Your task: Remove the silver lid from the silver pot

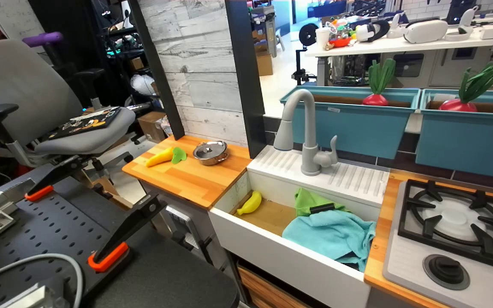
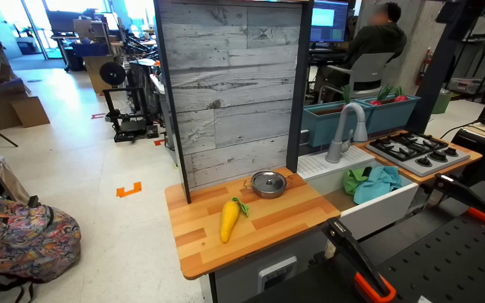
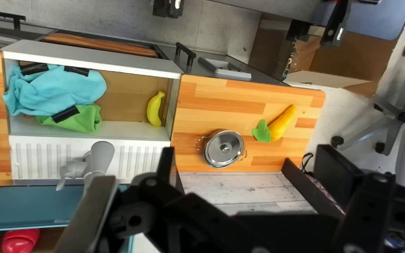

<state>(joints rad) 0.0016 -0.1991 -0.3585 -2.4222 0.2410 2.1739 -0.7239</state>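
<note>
- Locate the lid (image 3: 220,154): it sits on the pot (image 2: 269,194), knob (image 3: 225,148) facing up.
- Check the gripper (image 3: 248,158): in the wrist view its 2 fingers (image 3: 336,172) stand wide apart with nothing held; the pot shows beyond them, well apart.
- Expect the lid to handle as light, stiff, shiny metal: hard to crush, easy to let slip.
- Take hold of the knob, at the lid's middle. It is small; center the fingers on it, close low, then lift straight up.
- Do not catch the pot's 2 handles (image 3: 201,142); contact could turn or drag the pot.
- Note that the pot stands on the counter (image 3: 216,116), whose smooth wood will probably give it little grip.
- Allow for the panel (image 2: 234,92) just behind the pot; it limits your room there.
- Mind the sink (image 1: 272,256) beside the pot: a dropped lid could land in it with the banana (image 3: 155,109) and cloths (image 3: 58,86).
- On the pot's opposite side lies a yellow vegetable (image 2: 229,219). Plan your set-down in front of the pot.
</note>
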